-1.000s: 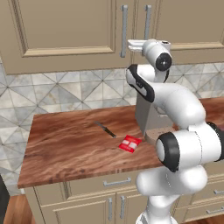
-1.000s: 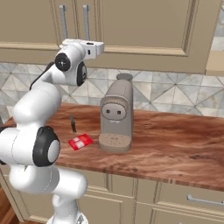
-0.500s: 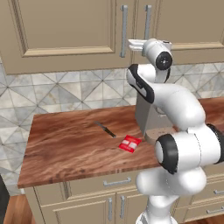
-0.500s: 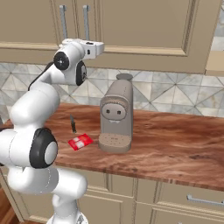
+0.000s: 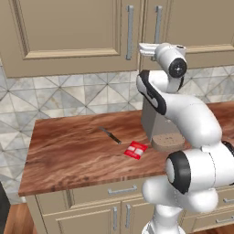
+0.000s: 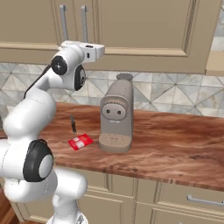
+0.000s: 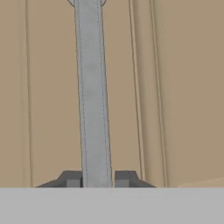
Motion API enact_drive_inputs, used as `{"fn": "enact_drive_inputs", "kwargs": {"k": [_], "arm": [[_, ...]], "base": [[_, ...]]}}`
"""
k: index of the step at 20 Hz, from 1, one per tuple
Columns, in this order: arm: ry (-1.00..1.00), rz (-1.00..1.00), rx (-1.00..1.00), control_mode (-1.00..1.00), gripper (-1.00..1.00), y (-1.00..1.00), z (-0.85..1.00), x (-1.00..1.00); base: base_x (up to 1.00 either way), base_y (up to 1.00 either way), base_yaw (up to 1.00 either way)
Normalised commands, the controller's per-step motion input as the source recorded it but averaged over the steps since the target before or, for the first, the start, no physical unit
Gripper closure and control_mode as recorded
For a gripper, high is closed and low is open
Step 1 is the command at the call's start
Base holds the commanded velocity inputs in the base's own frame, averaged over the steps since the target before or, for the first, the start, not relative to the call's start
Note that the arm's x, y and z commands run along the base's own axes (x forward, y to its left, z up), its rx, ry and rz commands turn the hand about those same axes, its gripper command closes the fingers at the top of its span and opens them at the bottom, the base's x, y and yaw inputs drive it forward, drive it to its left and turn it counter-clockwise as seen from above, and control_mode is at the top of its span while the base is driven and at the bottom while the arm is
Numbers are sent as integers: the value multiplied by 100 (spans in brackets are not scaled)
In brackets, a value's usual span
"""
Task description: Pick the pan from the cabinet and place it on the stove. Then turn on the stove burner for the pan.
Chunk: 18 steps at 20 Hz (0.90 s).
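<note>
Here the gripper is clamped on a silver bar handle of the beige wall cabinet, the right door slightly open, the left shut, contents hidden. Below, a coffee machine, red packet and knife sit on the wooden counter.

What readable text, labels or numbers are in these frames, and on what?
None readable.
red packet: white patches on its face, too small and blurred to read.
coffee machine: no lettering visible, only two dark dots on the front.
cabinet, its handle, counter: no markings.
</note>
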Motion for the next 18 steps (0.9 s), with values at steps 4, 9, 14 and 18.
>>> {"fn": "enact_drive_inputs", "kwargs": {"k": [4, 9, 14, 18], "arm": [[0, 1, 0, -100, 100, -62, -13, -49], [0, 7, 0, -100, 100, -66, -6, -68], [0, 14, 0, -100, 100, -71, -13, -73], [0, 20, 0, -100, 100, -73, -20, -77]], "base": [[0, 0, 0], [0, 0, 0], [0, 0, 0], [0, 0, 0]]}}
